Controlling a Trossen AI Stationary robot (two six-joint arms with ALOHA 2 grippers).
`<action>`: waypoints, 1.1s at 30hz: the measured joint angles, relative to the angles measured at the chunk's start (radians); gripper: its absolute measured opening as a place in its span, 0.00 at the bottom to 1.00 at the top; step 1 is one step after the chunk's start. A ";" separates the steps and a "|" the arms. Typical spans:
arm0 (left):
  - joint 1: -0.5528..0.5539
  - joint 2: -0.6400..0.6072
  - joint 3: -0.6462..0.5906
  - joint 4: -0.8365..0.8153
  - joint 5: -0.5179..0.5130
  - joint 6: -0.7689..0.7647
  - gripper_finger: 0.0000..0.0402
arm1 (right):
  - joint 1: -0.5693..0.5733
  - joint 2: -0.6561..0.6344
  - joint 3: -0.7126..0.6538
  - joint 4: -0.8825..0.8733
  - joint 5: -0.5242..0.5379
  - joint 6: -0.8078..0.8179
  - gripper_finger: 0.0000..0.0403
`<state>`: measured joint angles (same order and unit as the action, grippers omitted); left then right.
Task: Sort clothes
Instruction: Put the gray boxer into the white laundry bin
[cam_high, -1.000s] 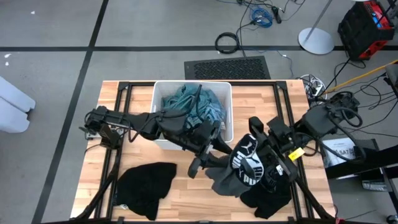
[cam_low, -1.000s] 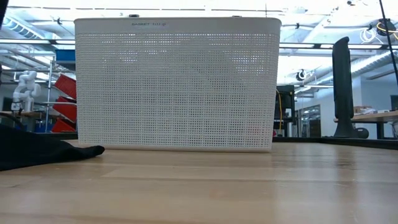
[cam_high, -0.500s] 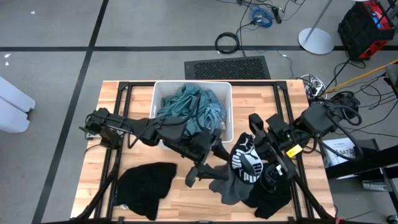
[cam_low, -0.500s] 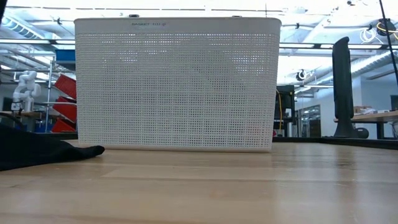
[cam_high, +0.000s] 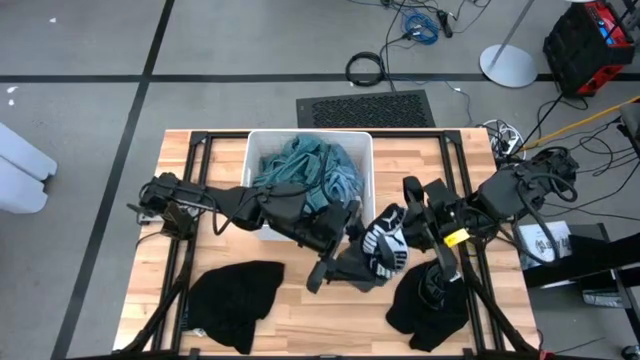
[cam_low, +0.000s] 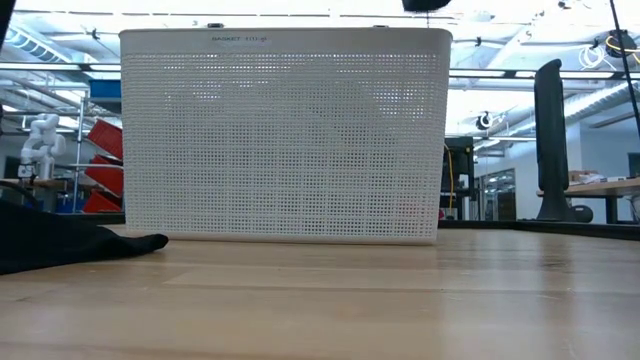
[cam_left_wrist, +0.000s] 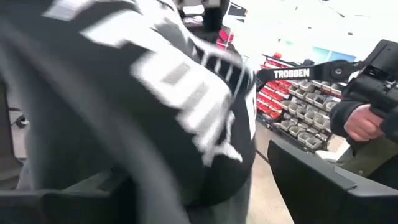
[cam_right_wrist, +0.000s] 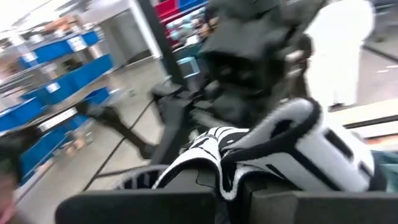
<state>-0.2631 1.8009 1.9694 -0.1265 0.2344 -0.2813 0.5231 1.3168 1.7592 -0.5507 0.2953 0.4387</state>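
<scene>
The right pincer (cam_high: 405, 232) is clenched on a black, soft garment with bold white lettering (cam_high: 383, 250), holding it up above the middle of the wooden surface (cam_high: 300, 310), just right of the bin's near corner. The left pincer (cam_high: 335, 268) sits right beside that garment, at its left and near side, with its fingers spread and gripping nothing I can make out.

Outward from there, a black crumpled cloth pile (cam_high: 428, 302) lies at the near right, and a second black garment (cam_high: 232, 300) lies well apart at the near left. The white perforated plastic bin (cam_high: 258, 150) at the far middle holds a heap of teal and light blue clothes (cam_high: 305, 172).

By my reckoning the sorting is partly done: two dark piles are laid out, one piece is in hand, and the bin's load remains.
</scene>
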 joint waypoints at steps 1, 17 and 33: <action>-0.003 0.006 0.000 0.001 0.000 0.000 0.75 | 0.000 0.000 0.000 0.000 0.028 0.005 0.00; -0.006 0.021 0.001 0.008 -0.120 -0.001 0.74 | -0.027 0.019 0.000 0.023 0.128 0.054 0.00; -0.006 0.020 0.000 -0.051 -0.183 -0.018 0.06 | -0.027 0.009 0.000 -0.037 -0.042 0.070 0.13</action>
<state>-0.2687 1.8214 1.9697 -0.1776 0.0509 -0.2997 0.4965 1.3258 1.7588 -0.5874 0.2535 0.5091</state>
